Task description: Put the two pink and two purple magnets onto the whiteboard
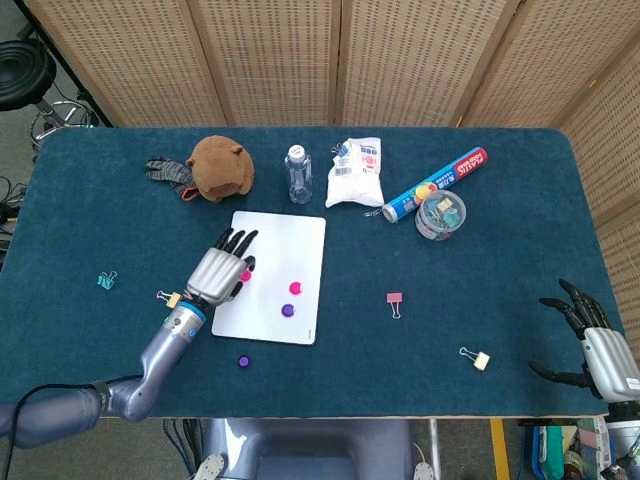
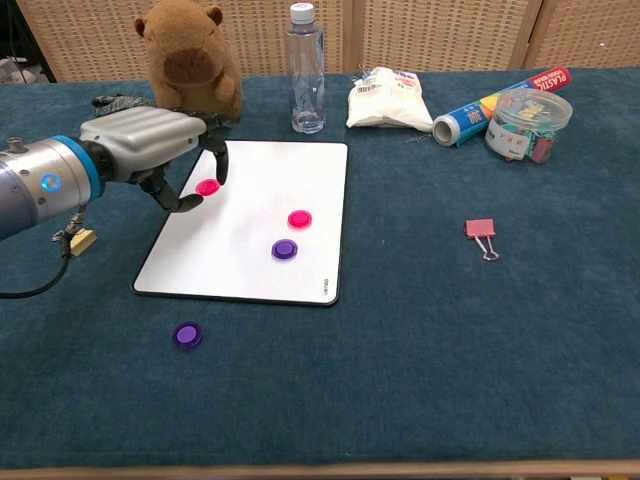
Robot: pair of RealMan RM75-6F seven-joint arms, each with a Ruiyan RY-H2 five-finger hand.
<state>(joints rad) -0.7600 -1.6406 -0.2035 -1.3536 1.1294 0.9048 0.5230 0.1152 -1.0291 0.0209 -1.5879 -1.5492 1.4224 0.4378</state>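
Note:
The whiteboard [image 1: 285, 250] [image 2: 250, 250] lies flat on the blue table. On it rest a pink magnet [image 1: 295, 288] [image 2: 299, 218] and a purple magnet [image 1: 288, 310] [image 2: 285, 249]. My left hand [image 1: 220, 273] [image 2: 150, 145] hovers over the board's left part and pinches a second pink magnet [image 1: 245, 274] [image 2: 207, 187] between thumb and fingers, above the board. A second purple magnet [image 1: 243, 361] [image 2: 187, 335] lies on the cloth below the board's near left corner. My right hand [image 1: 600, 350] hovers by the table's near right edge, fingers spread, holding nothing.
A capybara plush [image 1: 220, 167] [image 2: 190, 65], water bottle [image 1: 298, 173] [image 2: 307, 68], white packet [image 1: 357, 172], tube [image 1: 433, 185] and jar of clips [image 1: 441, 214] [image 2: 526, 122] line the far side. Binder clips lie loose: pink [image 1: 394, 301] [image 2: 481, 233], gold [image 1: 476, 357] [image 2: 76, 239], teal [image 1: 105, 281].

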